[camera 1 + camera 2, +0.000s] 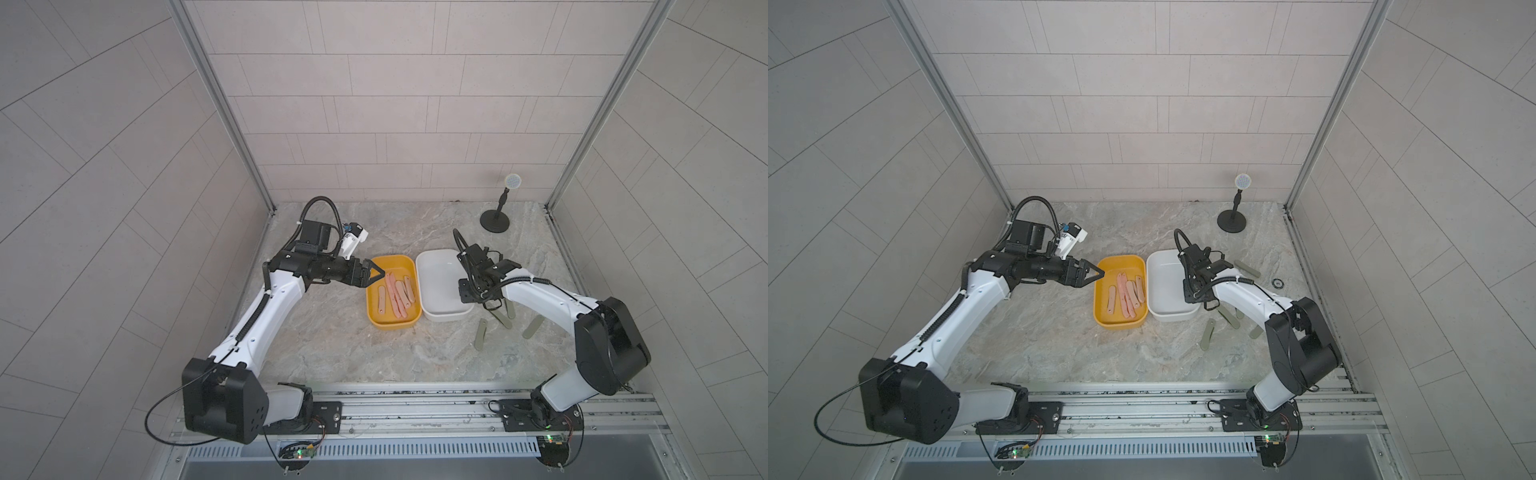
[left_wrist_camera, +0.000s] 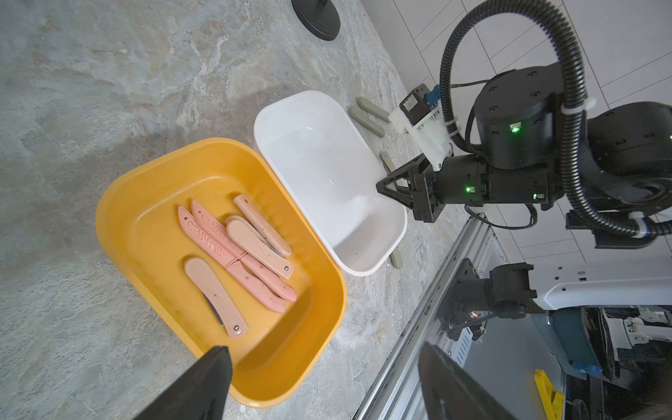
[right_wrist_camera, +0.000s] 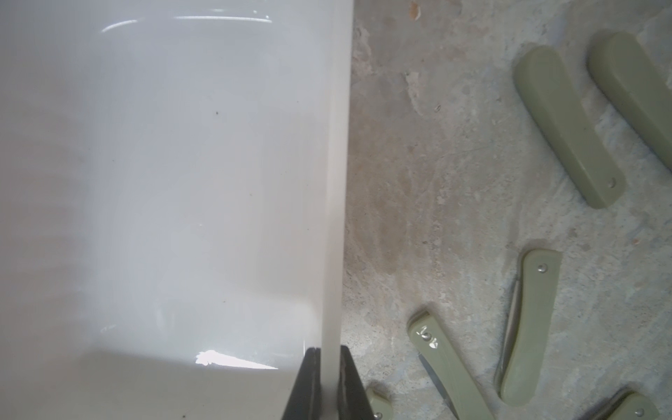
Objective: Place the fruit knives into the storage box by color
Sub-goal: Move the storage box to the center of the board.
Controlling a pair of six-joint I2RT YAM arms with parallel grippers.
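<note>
Right jaws are clamped on the rim of the white box (image 1: pixel 438 282), seemingly positioning it; left jaws are held apart by the yellow box (image 1: pixel 390 325) of pink knives (image 1: pixel 399 293); grey-green knives (image 1: pixel 481 334), on the counter (image 1: pixel 332 353) at the white box's 4 o'clock, must be collected next.

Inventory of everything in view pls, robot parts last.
pink knives: five, salmon-pink, in the yellow box
green knives: about six, grey-green, on the table beside the white box, some hidden
yellow box: one, yellow, mid-table
white box: one, white, empty, beside the yellow box
stand: one, black, far right corner
ring: one, dark, near table's right edge
table: one, grey marble
left gripper: one, black, open above the yellow box's edge
right gripper: one, black, shut on the white box's wall
</note>
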